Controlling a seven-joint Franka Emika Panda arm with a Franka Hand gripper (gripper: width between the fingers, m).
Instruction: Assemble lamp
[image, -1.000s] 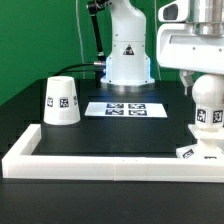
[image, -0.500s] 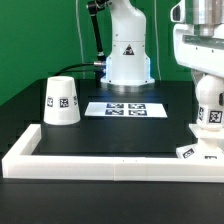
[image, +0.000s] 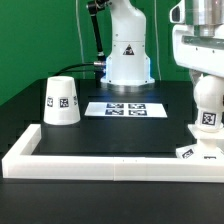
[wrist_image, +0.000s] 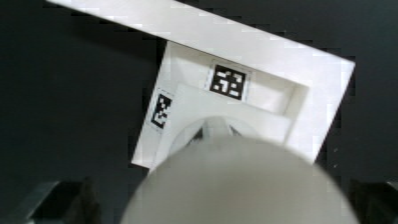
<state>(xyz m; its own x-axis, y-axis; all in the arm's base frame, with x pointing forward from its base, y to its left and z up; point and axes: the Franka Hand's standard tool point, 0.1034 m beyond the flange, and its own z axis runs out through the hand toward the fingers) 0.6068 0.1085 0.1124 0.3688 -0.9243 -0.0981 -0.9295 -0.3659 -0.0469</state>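
Gripper (image: 205, 96), seemingly around bulb (image: 207, 118), above base (image: 193, 152) by corner of rail (image: 110, 163).

We see the white shade (image: 62, 100) standing wide end down on the worktop (image: 110, 135) at the exterior view's left, its tag facing us. At the right, the tagged bulb (image: 207, 112) is upright over the flat base (image: 197, 153); whether they touch is unclear.

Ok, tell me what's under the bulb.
The flat base lies under the bulb, in the corner of the border rail. In the wrist view the bulb covers the base's middle, so contact cannot be seen.
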